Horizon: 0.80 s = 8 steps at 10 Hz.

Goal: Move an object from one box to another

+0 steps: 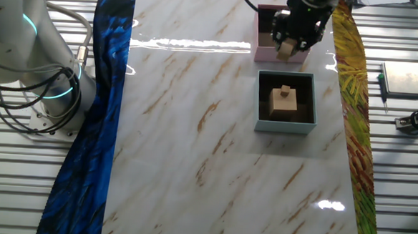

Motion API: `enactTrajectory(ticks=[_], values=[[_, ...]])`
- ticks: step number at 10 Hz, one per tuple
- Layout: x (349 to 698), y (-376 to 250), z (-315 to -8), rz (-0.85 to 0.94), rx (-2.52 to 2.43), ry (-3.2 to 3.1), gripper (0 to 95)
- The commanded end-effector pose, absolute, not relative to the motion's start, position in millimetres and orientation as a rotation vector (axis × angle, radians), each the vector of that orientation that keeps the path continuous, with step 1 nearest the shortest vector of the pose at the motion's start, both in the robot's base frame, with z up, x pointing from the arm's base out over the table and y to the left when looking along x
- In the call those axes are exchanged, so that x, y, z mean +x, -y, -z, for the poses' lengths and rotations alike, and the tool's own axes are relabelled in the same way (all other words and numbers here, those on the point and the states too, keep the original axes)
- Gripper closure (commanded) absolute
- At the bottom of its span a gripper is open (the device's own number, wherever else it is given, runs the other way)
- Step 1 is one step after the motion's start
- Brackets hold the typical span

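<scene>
Over pink box (264, 41) front edge: gripper (290, 48) gripping block (287, 49).

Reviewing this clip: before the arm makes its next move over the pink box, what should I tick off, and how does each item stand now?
1. Gripper holds a wooden block: ok.
2. Block over the pink box: appears ok, near its front edge.
3. Grip secure: cannot tell.
4. Space free inside the pink box: cannot tell, the gripper hides it.
5. Grey-blue box clear of the arm: ok.
6. Another wooden piece remains in the grey-blue box: ok.
</scene>
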<state>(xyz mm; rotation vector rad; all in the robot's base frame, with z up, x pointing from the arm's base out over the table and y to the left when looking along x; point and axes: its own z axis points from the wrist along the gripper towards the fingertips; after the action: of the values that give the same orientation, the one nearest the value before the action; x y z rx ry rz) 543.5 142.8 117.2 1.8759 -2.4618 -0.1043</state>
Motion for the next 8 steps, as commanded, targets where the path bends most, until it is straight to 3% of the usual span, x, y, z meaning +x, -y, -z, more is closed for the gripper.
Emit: enactTrajectory(ticks=[1,8], values=[[550.4,-169.7,-106.8,0.140,1.859,2.496,95.0],[540.3,-204.8,-87.0,0.115,1.888,2.499,95.0]])
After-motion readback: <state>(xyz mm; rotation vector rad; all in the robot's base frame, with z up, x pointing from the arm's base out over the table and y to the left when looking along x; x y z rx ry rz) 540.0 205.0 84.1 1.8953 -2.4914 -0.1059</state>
